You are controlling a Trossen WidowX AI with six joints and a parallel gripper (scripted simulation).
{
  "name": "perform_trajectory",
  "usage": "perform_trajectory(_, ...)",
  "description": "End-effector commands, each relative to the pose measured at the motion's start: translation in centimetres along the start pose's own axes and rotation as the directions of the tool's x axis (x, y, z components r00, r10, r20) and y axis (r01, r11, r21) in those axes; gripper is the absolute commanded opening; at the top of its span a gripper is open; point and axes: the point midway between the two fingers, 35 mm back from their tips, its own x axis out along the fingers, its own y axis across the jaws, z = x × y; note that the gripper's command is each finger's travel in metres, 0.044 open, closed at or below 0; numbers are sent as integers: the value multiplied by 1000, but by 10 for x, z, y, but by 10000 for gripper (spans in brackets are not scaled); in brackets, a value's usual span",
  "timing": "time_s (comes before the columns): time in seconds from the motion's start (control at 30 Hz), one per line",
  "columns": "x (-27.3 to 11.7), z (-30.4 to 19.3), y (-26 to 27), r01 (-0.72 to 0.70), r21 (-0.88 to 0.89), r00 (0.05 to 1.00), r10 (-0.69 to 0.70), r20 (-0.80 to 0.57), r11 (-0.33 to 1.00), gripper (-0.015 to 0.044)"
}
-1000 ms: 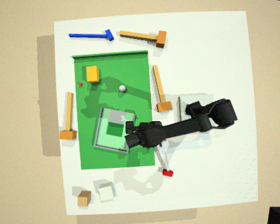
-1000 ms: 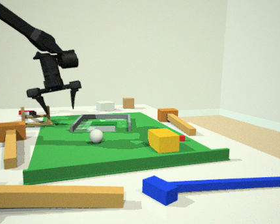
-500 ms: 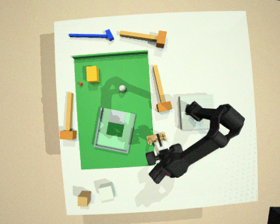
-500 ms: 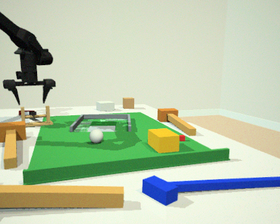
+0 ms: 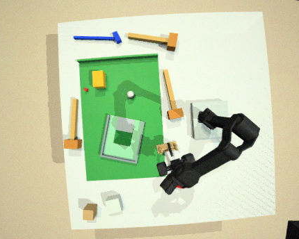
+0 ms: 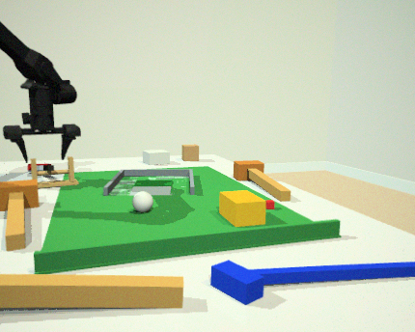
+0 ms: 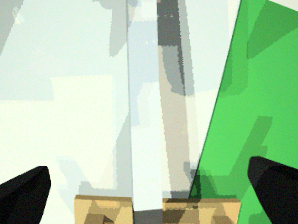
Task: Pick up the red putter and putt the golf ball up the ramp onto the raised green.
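Looking down from the top, we see our gripper [image 5: 165,166] hanging above a small tan wooden rack [image 5: 167,147] at the edge of the green mat [image 5: 94,167]. Its fingers are spread wide and hold nothing.

The red putter [image 6: 36,167] lies on that rack. We can see only a bit of its red end in the side view, behind the rack posts, and a tiny red spot under the arm in the top view. Its pale thin shaft [image 7: 174,116] runs away from the rack across the white worktop [image 5: 227,62] in the wrist view, right beside the mat's edge. The black fingers sit far out on both sides of the rack, not touching it.

The white golf ball [image 5: 131,94] rests on the mat, well away from the putter. Near it is the raised green [image 5: 122,139], a grey-walled square with a darker green patch in the middle.

A yellow block [image 5: 99,78] stands on the mat near the far corner, with a tiny red cube [image 5: 85,89] beside it.

Other clubs lie around the mat: a blue putter [image 5: 98,37], and three orange-tan ones, one next to the blue one [image 5: 154,39], one by the right edge [image 5: 172,95] and one by the left edge [image 5: 73,125]. The right one lies to the right of the ball, off the mat. A tan cube [image 5: 90,211] and a white cube [image 5: 112,202] sit past the mat's near end.
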Motion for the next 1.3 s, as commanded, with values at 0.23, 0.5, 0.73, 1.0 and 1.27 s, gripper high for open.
perform_trajectory(0.23, 25, -3, 2, -10, 4, 1000, 10, -3, 1000, 440)
perform_trajectory(0.5, 33, -4, 2, -10, 4, 1000, 10, -3, 1000, 440)
perform_trajectory(0.73, 44, -5, 2, -10, 4, 1000, 10, -3, 1000, 440)
perform_trajectory(1.0, 48, -6, 2, -10, 4, 1000, 10, -3, 1000, 440)
perform_trajectory(1.27, 45, -5, 1, -2, 2, 1000, 2, -1, 1000, 230)
